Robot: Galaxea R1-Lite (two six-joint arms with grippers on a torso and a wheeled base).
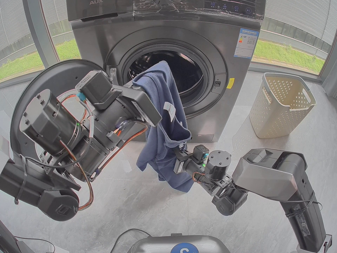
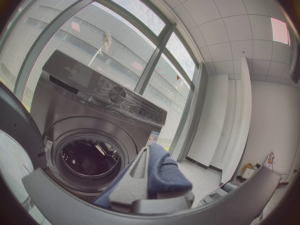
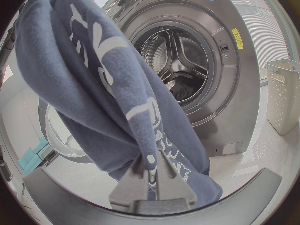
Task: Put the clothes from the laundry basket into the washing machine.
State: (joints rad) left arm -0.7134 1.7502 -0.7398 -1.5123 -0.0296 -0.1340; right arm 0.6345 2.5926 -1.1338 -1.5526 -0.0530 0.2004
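A dark blue shirt point(image 1: 163, 123) with white print hangs in front of the washing machine point(image 1: 168, 46), whose round door point(image 1: 42, 99) stands swung open to the left. My left gripper point(image 2: 150, 169) is shut on the shirt's point(image 2: 165, 172) top end, level with the drum opening point(image 1: 175, 74). Lower down, my right gripper point(image 3: 152, 172) is shut on a lower fold of the shirt point(image 3: 103, 88), well above the floor. A dark garment point(image 3: 184, 89) lies inside the drum. The cream laundry basket point(image 1: 281, 104) stands on the floor right of the machine.
Grey tiled floor point(image 1: 147, 201) spreads in front of the machine. Glass window walls point(image 1: 291, 25) run behind it. The open door takes up the space on the left beside my left arm.
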